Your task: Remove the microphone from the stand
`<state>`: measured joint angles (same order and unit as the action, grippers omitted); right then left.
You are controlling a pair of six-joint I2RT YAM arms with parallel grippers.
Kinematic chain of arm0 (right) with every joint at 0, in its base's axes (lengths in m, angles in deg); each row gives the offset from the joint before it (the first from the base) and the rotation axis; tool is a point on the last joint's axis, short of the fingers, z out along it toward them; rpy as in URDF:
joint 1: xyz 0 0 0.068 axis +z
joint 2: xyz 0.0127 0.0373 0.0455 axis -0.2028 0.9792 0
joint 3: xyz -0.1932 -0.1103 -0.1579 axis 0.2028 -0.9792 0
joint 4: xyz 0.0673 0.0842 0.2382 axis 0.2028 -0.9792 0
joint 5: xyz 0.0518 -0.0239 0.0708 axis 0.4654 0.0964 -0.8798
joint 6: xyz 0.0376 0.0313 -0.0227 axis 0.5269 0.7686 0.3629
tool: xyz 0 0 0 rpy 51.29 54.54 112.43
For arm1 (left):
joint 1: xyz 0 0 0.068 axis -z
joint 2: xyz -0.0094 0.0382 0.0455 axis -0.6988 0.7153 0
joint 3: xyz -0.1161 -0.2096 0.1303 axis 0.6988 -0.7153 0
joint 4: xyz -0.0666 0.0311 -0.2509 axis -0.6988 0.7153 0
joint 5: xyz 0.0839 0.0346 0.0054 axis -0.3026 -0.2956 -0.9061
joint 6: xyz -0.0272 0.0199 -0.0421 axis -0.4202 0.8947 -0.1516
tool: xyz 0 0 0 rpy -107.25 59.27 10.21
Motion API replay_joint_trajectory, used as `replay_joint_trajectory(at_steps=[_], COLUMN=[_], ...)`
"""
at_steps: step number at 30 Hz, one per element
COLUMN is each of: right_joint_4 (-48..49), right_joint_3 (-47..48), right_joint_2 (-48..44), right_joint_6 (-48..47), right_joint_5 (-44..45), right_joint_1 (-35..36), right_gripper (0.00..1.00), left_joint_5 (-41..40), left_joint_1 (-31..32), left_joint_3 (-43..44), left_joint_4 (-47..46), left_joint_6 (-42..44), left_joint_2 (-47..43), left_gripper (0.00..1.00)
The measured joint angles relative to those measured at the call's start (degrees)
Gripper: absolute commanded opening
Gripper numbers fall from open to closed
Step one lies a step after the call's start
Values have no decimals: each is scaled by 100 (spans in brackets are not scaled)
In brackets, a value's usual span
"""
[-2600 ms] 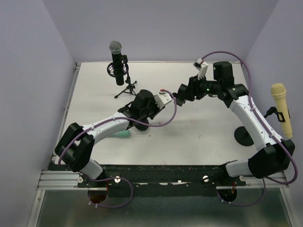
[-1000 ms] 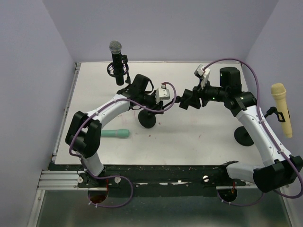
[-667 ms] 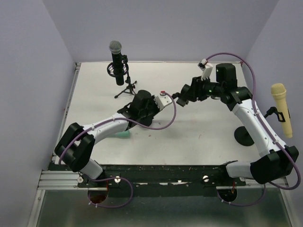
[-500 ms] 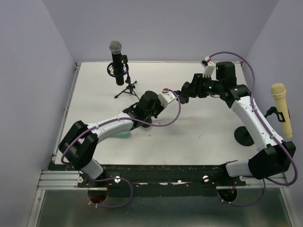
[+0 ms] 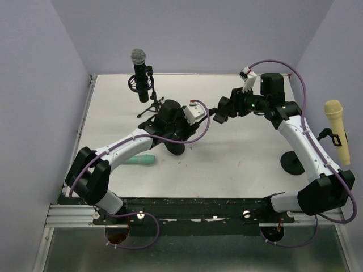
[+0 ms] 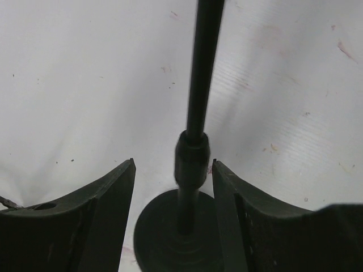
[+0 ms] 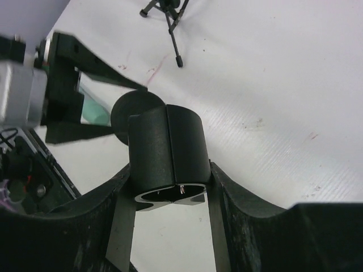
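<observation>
A teal microphone [image 5: 142, 160] lies flat on the table, off any stand; it also shows in the right wrist view [image 7: 93, 111]. A black stand with a round base [image 5: 177, 148] stands mid-table. My left gripper [image 5: 172, 135] is open with its jaws on either side of the stand's pole [image 6: 198, 85], just above the base [image 6: 159, 238], and does not clamp it. My right gripper [image 5: 217, 117] is shut on the stand's empty black microphone clip [image 7: 167, 147].
A black microphone [image 5: 139, 71] sits in a tripod stand [image 5: 152, 105] at the back left. A yellow microphone [image 5: 337, 130] sits in a stand with a round base [image 5: 292, 162] at the right edge. Purple walls close in on three sides.
My left gripper has risen a little along the stand, and the teal microphone on the table shows more fully. The right gripper stays shut on the clip, hardly moved.
</observation>
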<state>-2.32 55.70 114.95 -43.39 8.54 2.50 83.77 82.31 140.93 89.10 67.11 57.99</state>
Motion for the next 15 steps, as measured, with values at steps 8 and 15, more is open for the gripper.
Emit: replay_joint_trajectory(at_steps=[8, 15], right_joint_4=[-369, -518], right_joint_3=[-133, -205], right_joint_2=[-343, -553], right_joint_6=[-1740, -2549], right_joint_5=[-726, -846], right_joint_1=[17, 46], right_gripper=[1, 1], left_joint_5=[2448, 3425], left_joint_1=[-920, -885], left_joint_3=[1307, 1665], left_joint_4=[1794, 2551], left_joint_6=[1515, 2015], left_joint_2=[431, 944], left_gripper=[53, 44])
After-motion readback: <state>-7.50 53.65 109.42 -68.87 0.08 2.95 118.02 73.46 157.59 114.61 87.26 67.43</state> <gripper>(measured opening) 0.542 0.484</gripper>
